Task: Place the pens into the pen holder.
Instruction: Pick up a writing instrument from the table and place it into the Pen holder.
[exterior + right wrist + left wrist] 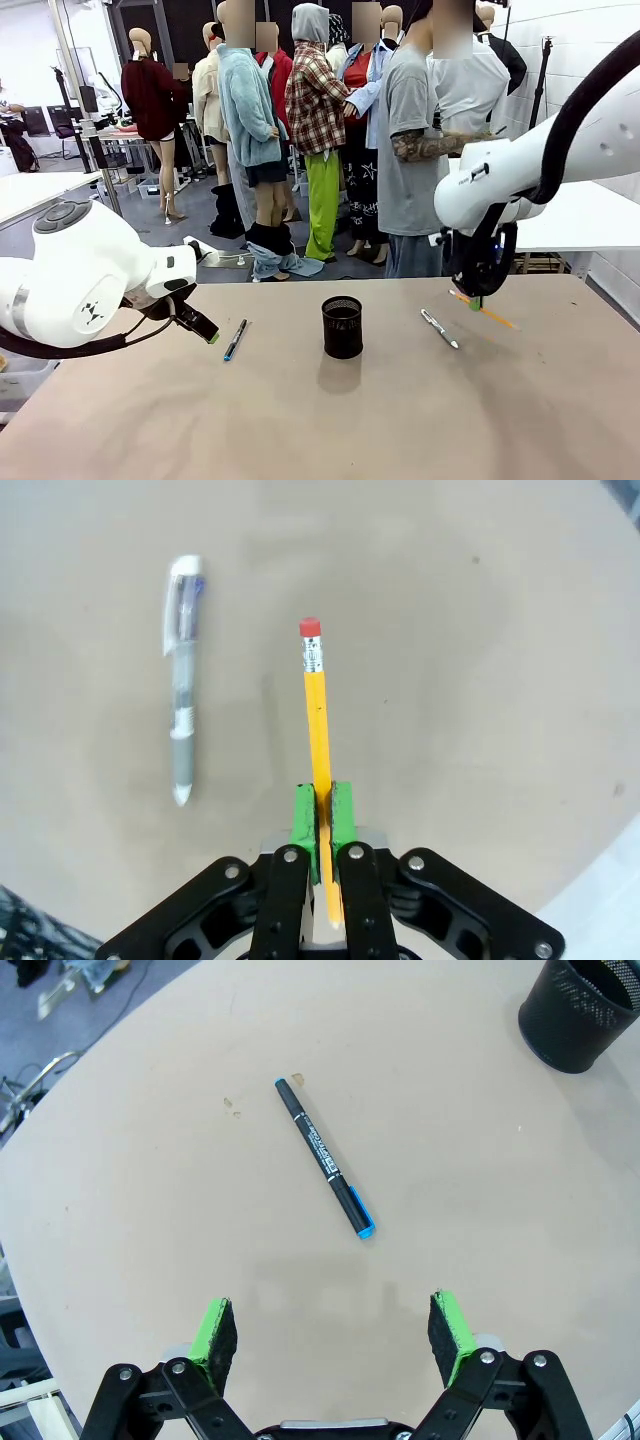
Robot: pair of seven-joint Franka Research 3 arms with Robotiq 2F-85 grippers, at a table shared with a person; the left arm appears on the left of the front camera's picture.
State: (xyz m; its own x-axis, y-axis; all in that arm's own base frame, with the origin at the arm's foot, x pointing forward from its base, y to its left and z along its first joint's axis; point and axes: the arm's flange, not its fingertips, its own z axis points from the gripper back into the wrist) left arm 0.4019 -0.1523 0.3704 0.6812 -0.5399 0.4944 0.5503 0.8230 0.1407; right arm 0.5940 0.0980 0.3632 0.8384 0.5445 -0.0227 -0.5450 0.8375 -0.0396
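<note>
Left gripper [333, 1322]: at the table's left side, well above the surface; fingers spread wide, holding nothing.
Dark pen with blue accent [325, 1158]: flat on the table [300, 420], just ahead of the left gripper and untouched; blue end nearest the fingers.
Pen holder [342, 327]: upright at mid-table between the two arms; nothing shows above its rim.
Silvery-grey pen [182, 710]: flat on the table, right of the holder and just beside the right gripper, apart from it.
Right gripper [322, 820]: low over the table's right side; green pads closed on the orange pencil.
Orange pencil [317, 720]: clamped crosswise near its middle, the longer pointed end sticking out. It has cleared the table.
Step in hand: judged to be lifting the pencil and carrying it to the holder.
Handling advice: lift straight up so the silvery-grey pen is not brushed. Roll the wrist until the pencil hangs near upright. Centre its lower end over the holder's mouth and lower it inside before releasing, because the light mesh cup could tip if its rim is struck.
</note>
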